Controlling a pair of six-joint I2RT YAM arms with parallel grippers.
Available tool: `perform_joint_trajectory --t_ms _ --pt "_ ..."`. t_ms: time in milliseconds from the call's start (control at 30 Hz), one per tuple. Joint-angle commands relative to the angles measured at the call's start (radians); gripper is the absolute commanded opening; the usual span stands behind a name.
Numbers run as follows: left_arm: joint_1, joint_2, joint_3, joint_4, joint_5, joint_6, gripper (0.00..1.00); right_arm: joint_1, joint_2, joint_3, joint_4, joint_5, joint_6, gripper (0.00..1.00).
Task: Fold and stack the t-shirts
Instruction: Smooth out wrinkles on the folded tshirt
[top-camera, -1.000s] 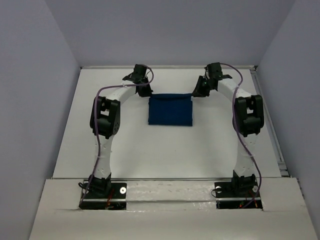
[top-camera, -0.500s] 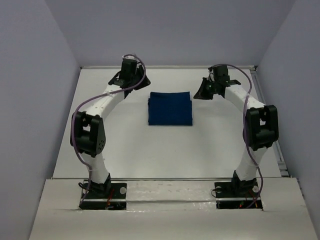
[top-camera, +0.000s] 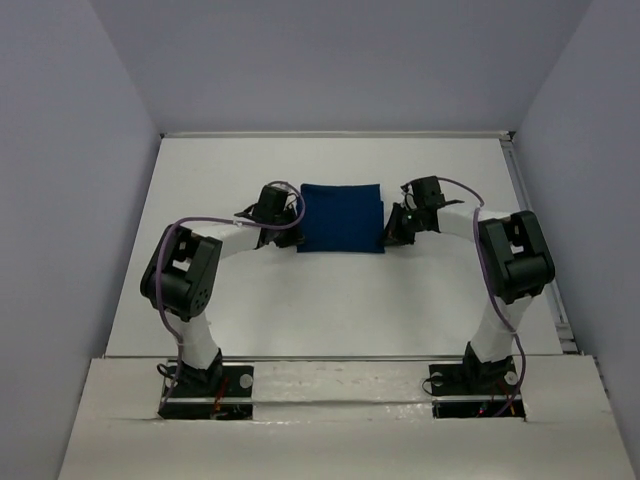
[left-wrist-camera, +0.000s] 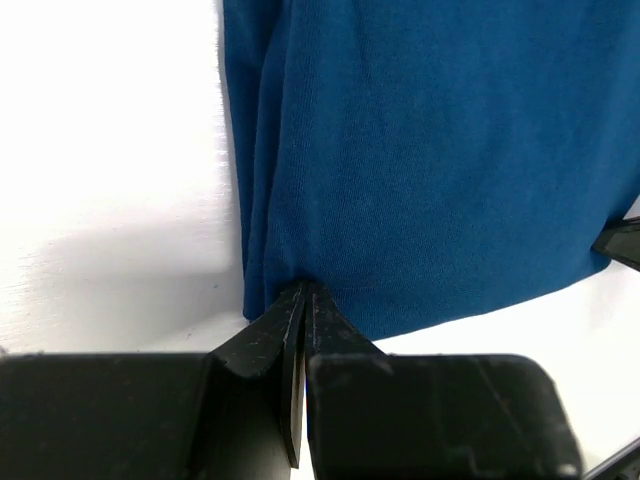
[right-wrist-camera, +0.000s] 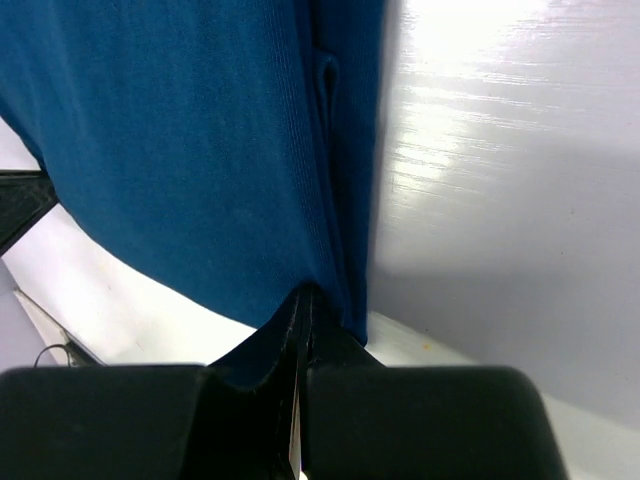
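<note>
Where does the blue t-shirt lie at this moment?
In the top view the folded t-shirt lies on the table, centre and far, between the left gripper at its near left corner and the right gripper at its near right corner.

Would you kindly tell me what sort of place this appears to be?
Likely a robotics lab cell: a white table walled by plain panels, left arm and right arm bolted at its edge, one folded blue t-shirt.

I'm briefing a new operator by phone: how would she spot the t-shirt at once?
On the white table, look just past the middle. The t-shirt is a folded rectangle between the left claw and the right claw, the only dark blue cloth there.
</note>
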Motion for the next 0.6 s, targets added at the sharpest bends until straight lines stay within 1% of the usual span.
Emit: perform_joint_trajectory --t_ms 0,100,200,233,267,300,367,400,433,467,500,533,567 --pt "-0.004 -0.017 -0.074 0.049 -0.036 0.013 0.00 -0.014 -0.021 -0.061 0.083 0.084 0.018 0.00" --pt "-0.004 -0.065 -0.093 0.041 -0.039 0.019 0.00 -0.025 -0.039 -0.052 0.069 0.096 0.012 0.00" --pt "-0.004 -0.114 -0.048 -0.014 -0.045 0.034 0.00 -0.025 -0.065 0.024 0.006 0.086 -0.011 0.00" --pt "-0.004 -0.126 -0.030 -0.022 -0.042 0.034 0.00 -0.025 -0.076 0.047 -0.014 0.083 -0.017 0.00" --pt "-0.004 -0.147 0.019 -0.067 -0.030 0.037 0.00 -0.025 -0.095 0.095 -0.046 0.070 -0.026 0.00" --pt "-0.004 -0.148 0.045 -0.076 -0.022 0.037 0.00 -0.025 -0.105 0.095 -0.057 0.063 -0.029 0.00" --pt "-0.004 -0.163 0.122 -0.085 -0.005 0.039 0.00 -0.025 -0.106 0.167 -0.078 0.055 -0.032 0.00" --pt "-0.004 -0.142 0.152 -0.097 0.000 0.039 0.00 -0.025 -0.096 0.191 -0.077 0.044 -0.031 0.00" --pt "-0.004 -0.119 0.223 -0.106 0.007 0.045 0.00 -0.025 -0.079 0.245 -0.074 0.037 -0.028 0.00" --pt "-0.004 -0.094 0.260 -0.111 0.007 0.048 0.00 -0.025 -0.033 0.274 -0.074 0.027 -0.026 0.00" --pt "-0.004 -0.033 0.298 -0.120 0.009 0.048 0.00 -0.025 -0.004 0.305 -0.072 0.026 -0.023 0.00" --pt "-0.004 0.004 0.370 -0.122 0.015 0.048 0.00 -0.025 0.021 0.334 -0.063 0.026 -0.017 0.00" --pt "0.007 0.038 0.402 -0.120 0.035 0.045 0.00 -0.025 0.047 0.388 -0.057 0.015 -0.016 0.00"
